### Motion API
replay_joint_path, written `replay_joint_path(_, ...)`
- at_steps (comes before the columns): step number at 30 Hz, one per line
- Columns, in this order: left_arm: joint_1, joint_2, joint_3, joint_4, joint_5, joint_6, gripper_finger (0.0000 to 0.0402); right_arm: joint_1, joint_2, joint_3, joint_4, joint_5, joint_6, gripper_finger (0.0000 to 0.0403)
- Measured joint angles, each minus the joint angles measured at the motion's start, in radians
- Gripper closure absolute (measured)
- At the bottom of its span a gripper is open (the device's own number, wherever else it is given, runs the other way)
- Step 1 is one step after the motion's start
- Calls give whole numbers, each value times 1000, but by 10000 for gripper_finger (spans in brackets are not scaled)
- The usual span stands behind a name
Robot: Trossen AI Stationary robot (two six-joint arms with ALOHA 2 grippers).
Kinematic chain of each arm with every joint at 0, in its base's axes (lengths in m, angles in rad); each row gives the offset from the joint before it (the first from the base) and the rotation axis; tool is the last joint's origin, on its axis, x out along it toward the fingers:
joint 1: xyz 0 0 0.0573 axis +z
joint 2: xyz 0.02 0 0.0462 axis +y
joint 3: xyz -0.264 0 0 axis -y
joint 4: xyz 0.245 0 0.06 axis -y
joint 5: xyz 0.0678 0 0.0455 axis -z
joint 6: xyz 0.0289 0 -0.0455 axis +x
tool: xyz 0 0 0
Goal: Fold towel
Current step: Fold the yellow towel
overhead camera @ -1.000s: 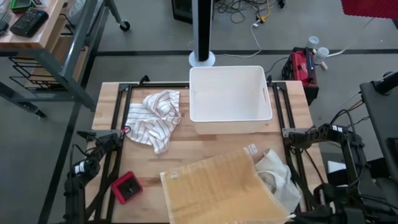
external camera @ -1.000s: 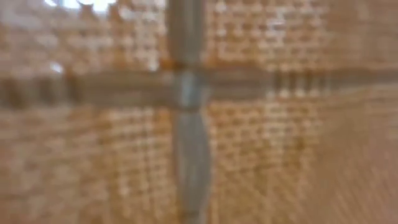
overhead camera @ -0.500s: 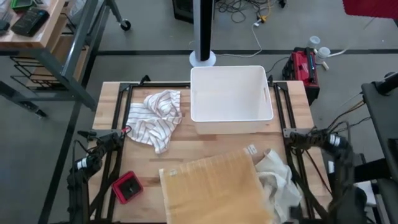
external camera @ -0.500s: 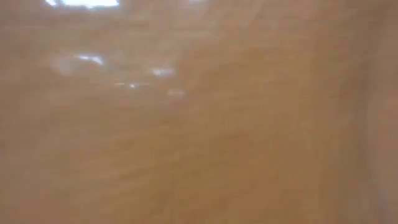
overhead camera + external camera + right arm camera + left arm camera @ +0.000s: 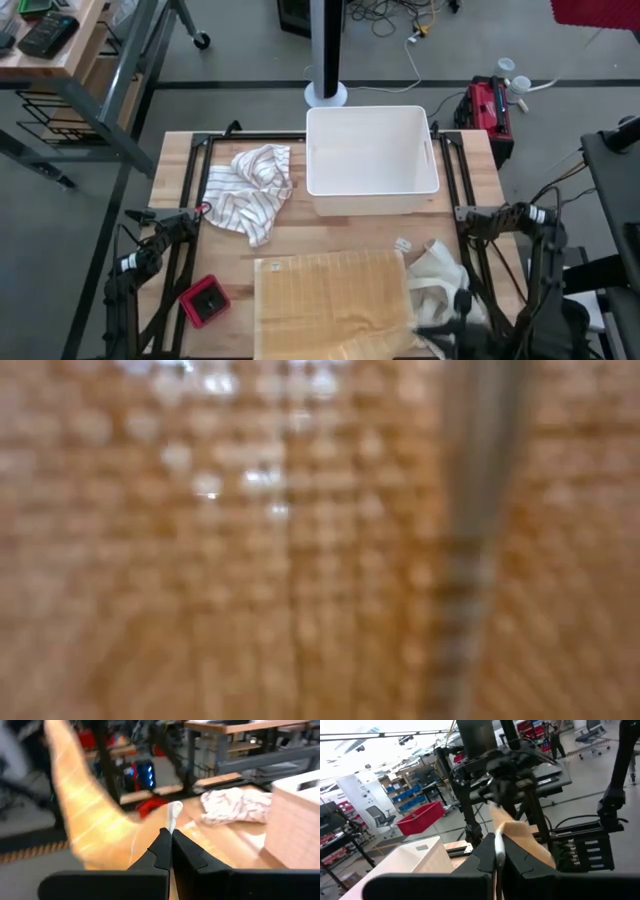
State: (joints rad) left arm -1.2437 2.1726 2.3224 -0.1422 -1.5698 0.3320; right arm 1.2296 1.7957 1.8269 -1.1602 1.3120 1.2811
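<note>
the tan waffle-weave towel (image 5: pixel 335 300) hangs spread at the near edge of the desk (image 5: pixel 330 230), about six o'clock in the high view, so close to the low camera that it fills that view; the left end effector (image 5: pixel 499 851) and the right end effector (image 5: pixel 171 835) are each pinched together on a white-edged bit of it. a cream cloth (image 5: pixel 440 280) lies just at its three o'clock side, and a red box (image 5: pixel 204 300) sits at eight o'clock. farther off, a striped towel (image 5: pixel 250 192) lies crumpled at ten o'clock beside the white bin (image 5: pixel 372 160) at twelve o'clock.
</note>
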Motion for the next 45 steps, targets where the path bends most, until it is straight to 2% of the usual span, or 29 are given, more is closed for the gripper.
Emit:
replay_joint_path(3,2,0,-7,-86,-1,-96,402,-10,5,-16,-99,-39,126,403)
replay_joint_path(5,5,0,-13,-142,1,-162,402,-20,19,-44,-131,-96,165,403)
replay_joint_path(9,7,0,-40,-251,-1,-325,402,-34,3,-70,-170,-111,243,403)
replay_joint_path(12,6,0,-59,-345,5,-436,402,-35,14,-90,-194,-191,293,403)
replay_joint_path(14,6,-1,-66,-422,72,-513,402,-40,12,-101,-197,-237,306,403)
replay_joint_path(18,6,-2,-71,-570,326,-718,401,-42,9,-118,-197,-339,338,403)
replay_joint_path(24,4,-9,-70,-658,512,-986,402,-23,3,-113,-183,-516,344,403)
replay_joint_path(30,-4,-9,-70,-617,633,-1034,402,55,-22,-62,-29,-597,204,403)
replay_joint_path(35,-6,-9,-70,-534,702,-1043,402,106,-22,3,176,-609,36,403)
replay_joint_path(39,-6,-19,-49,-513,825,-1103,402,113,-20,77,213,-607,-66,403)
replay_joint_path(42,-8,-55,-35,-513,808,-1029,402,113,-21,145,182,-596,-191,403)
replay_joint_path(45,-16,-81,-34,-570,703,-959,402,107,-21,193,114,-554,-233,403)
